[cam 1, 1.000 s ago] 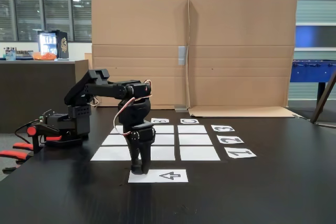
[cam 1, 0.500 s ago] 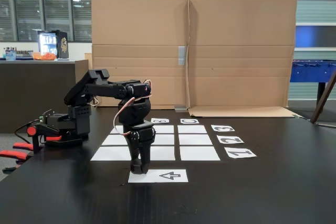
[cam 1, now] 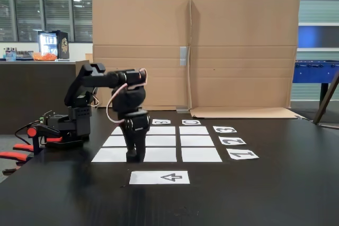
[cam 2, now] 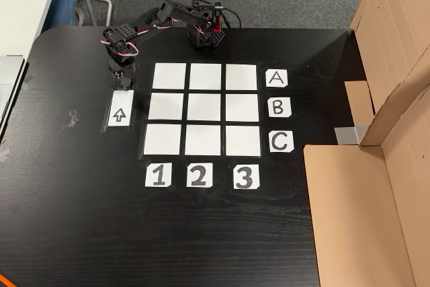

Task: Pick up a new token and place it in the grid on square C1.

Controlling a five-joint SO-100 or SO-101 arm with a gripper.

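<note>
My gripper has come up off the arrow sheet and swung back toward the near-left corner of the grid; a second ago it was planted on the left end of that sheet. In the other view it hangs over the top end of the arrow sheet, just left of the grid. Fingers point down and look drawn together, but too dark to tell if they are truly closed.

Token: cannot see it anywhere. Sheet's left end now shows bare white, so I judge the token is pinched between the fingers, hidden black on black. Not confirmed.

Square C1 is bare in the other view, bottom-left corner of the grid, beside label 1. In the fixed view that is the near-right square.

Means pickup is likely done and carry is starting. Next leg runs across the grid's near row to C1.
</note>
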